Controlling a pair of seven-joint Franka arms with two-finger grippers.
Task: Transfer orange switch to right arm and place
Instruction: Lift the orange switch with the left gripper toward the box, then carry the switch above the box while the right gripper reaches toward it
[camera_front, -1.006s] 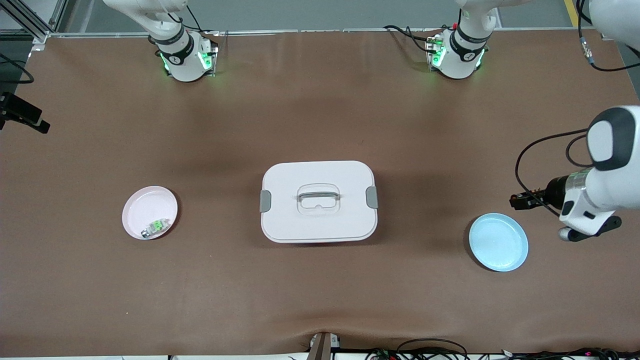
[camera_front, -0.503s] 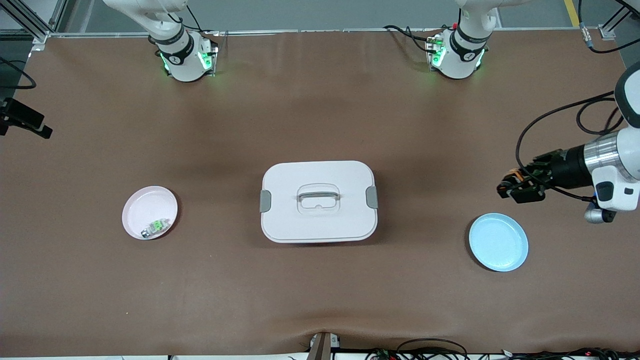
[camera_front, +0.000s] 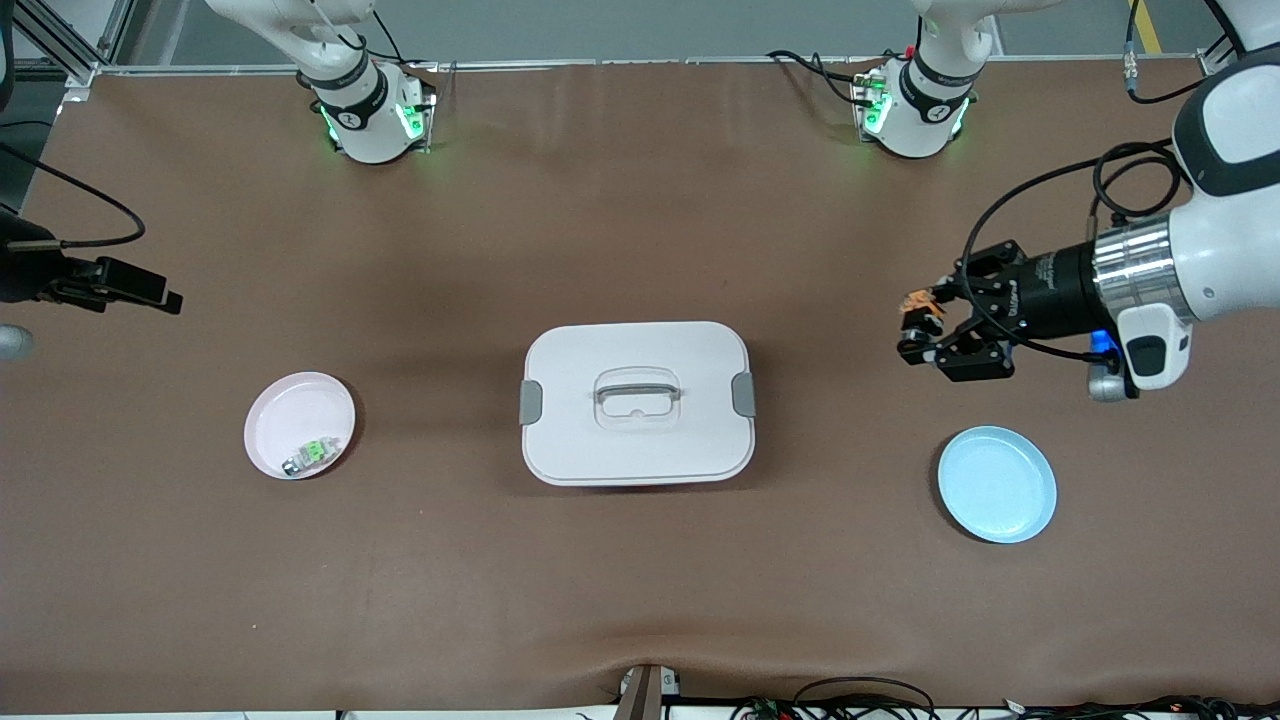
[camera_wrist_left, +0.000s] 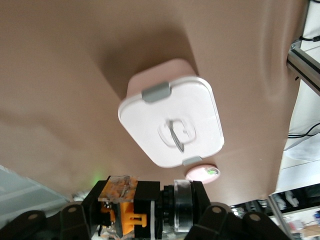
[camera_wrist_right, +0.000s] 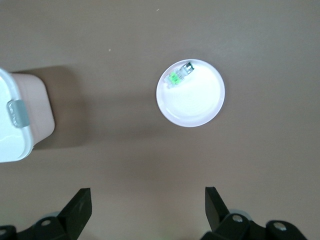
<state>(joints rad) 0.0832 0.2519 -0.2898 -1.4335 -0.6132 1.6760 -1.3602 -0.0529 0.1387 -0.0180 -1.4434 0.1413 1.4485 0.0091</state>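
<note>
My left gripper (camera_front: 918, 330) is shut on the orange switch (camera_front: 916, 302), a small black and orange part held up over bare table between the white box and the blue plate. In the left wrist view the switch (camera_wrist_left: 131, 216) sits clamped between the jaws of the left gripper (camera_wrist_left: 137, 212). My right gripper (camera_front: 160, 296) is open and empty, up over the right arm's end of the table near the pink plate (camera_front: 290, 420). In the right wrist view its fingers (camera_wrist_right: 80, 206) stand wide apart around the gripper's middle (camera_wrist_right: 147, 207), with the pink plate (camera_wrist_right: 197, 105) below.
A white lidded box (camera_front: 637, 440) with grey latches stands mid-table, also in the left wrist view (camera_wrist_left: 192, 100). The pink plate holds a small green-and-silver part (camera_front: 308, 455). An empty blue plate (camera_front: 997, 484) lies toward the left arm's end.
My left gripper has risen from beside the blue plate and moved toward the table's middle with the switch. My right gripper has come farther in over the table's end.
</note>
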